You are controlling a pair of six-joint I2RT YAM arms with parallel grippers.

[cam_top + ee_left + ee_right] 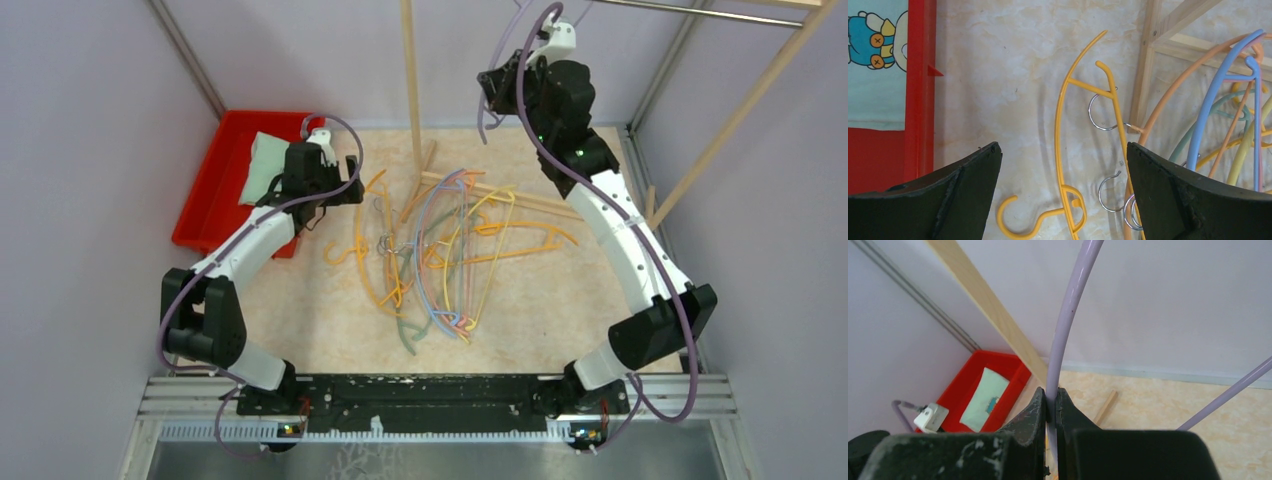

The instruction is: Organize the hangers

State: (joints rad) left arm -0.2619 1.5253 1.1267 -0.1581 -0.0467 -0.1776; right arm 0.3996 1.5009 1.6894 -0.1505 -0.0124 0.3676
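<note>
Many thin, curved plastic hangers (pixel 440 250)

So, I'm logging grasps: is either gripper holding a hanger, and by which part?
The right gripper pinches a lavender hanger by its curved bar; the left gripper is open, holding nothing.

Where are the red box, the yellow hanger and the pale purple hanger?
red box (pixel 203 200), top view, bare left side
yellow hanger (pixel 1058 135), left wrist view, long curved arm
pale purple hanger (pixel 1063 329), right wrist view, curved bar
</note>
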